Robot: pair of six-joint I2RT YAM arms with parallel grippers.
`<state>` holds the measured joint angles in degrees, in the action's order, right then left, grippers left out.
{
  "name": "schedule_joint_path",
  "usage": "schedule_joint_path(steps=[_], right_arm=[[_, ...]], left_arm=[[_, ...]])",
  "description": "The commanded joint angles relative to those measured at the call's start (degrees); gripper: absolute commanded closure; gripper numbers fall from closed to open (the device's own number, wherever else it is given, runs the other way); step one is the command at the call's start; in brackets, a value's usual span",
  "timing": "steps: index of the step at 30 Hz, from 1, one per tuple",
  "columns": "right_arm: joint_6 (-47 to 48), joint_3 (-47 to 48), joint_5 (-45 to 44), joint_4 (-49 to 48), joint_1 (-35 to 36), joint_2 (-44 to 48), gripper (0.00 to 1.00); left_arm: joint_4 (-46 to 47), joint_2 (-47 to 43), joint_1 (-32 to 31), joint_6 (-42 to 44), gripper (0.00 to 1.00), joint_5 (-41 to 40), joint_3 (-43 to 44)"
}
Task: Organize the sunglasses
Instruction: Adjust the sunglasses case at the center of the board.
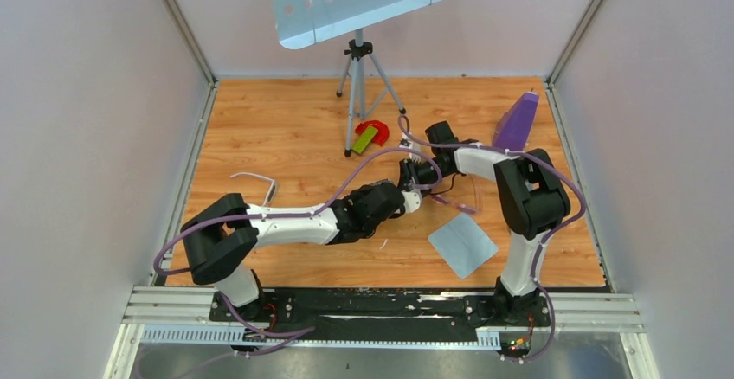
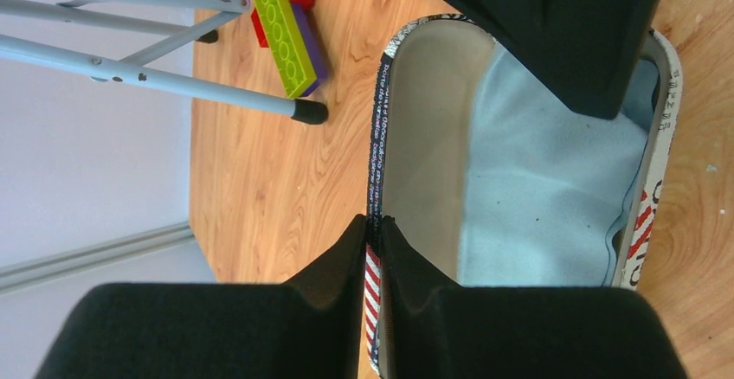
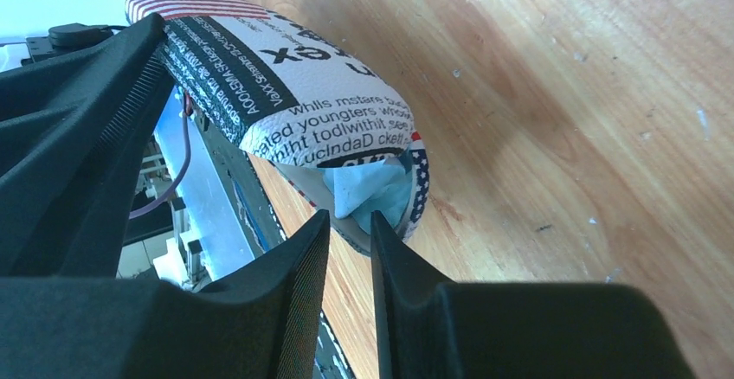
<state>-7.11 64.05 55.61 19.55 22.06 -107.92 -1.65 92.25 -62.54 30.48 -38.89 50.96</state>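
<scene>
"Where are the sunglasses point(image 1: 273, 185)?"
"Only the top view shows them, at 4 o'clock from the case point(image 2: 424, 119). The left wrist view shows a cloth point(image 2: 545, 189) inside it."
"The arms?"
"Both meet in the middle. The left gripper point(image 2: 374, 223) pinches the case rim. The right gripper point(image 3: 348, 219) is almost closed at the case's end. I can't tell if it grips."

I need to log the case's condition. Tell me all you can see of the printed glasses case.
The case is an oblong hard shell, open, the wooden table beneath it. Its outside looks like leatherette printed with newspaper text and red-white stripes; the lining is plain beige. A light blue cloth lies inside. The left tool pinches its rim. The right tool sits at one end, jaws narrowly apart; whether it grips is unclear.
</scene>
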Motion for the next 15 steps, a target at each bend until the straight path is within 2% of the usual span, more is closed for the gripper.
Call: schedule_joint_path(steps=[1, 10, 15], right_arm=[[-0.82, -1.43, -1.05, -0.83, 1.89, 1.41, 0.72], [-0.72, 0.11, -10.24, 2.79, 4.43, 2.20, 0.71], [-1.33, 0.49, -11.44, 3.30, 5.08, 2.38, 0.76]], left_arm=[[3.56, 0.75, -0.84, -0.19, 1.00, -1.93, -0.52], [4.00, 0.57, -1.20, -0.38, 1.00, -2.75, -0.72], [4.28, 0.57, -1.27, -0.16, 1.00, -3.12, -0.69]])
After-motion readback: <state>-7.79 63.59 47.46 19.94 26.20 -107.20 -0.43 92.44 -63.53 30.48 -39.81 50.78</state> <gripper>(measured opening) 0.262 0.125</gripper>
